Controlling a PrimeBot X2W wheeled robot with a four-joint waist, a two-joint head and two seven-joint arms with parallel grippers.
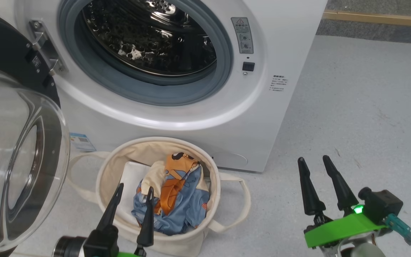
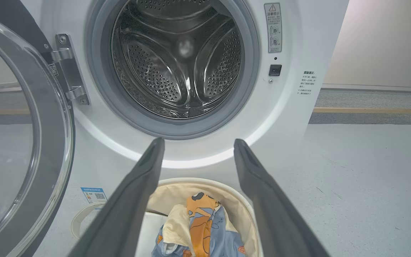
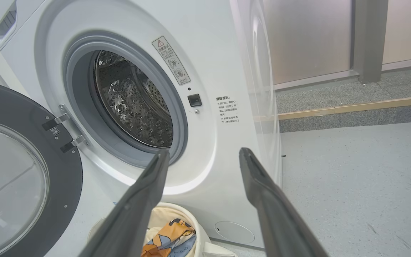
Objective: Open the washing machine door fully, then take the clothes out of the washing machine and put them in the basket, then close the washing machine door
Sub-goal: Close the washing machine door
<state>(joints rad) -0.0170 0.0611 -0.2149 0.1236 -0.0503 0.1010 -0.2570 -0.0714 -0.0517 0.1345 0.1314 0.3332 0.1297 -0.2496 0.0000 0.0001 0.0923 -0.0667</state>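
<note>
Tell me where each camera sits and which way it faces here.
Head view: high on the robot, looking down at the washing machine, open door and basket of clothes; left gripper and right gripper show.
Left wrist view: over the basket, facing straight into the drum; own fingers frame it.
Right wrist view: further right, angled leftward across the drum mouth; own fingers show.
Shared: all three show drum and basket.
</note>
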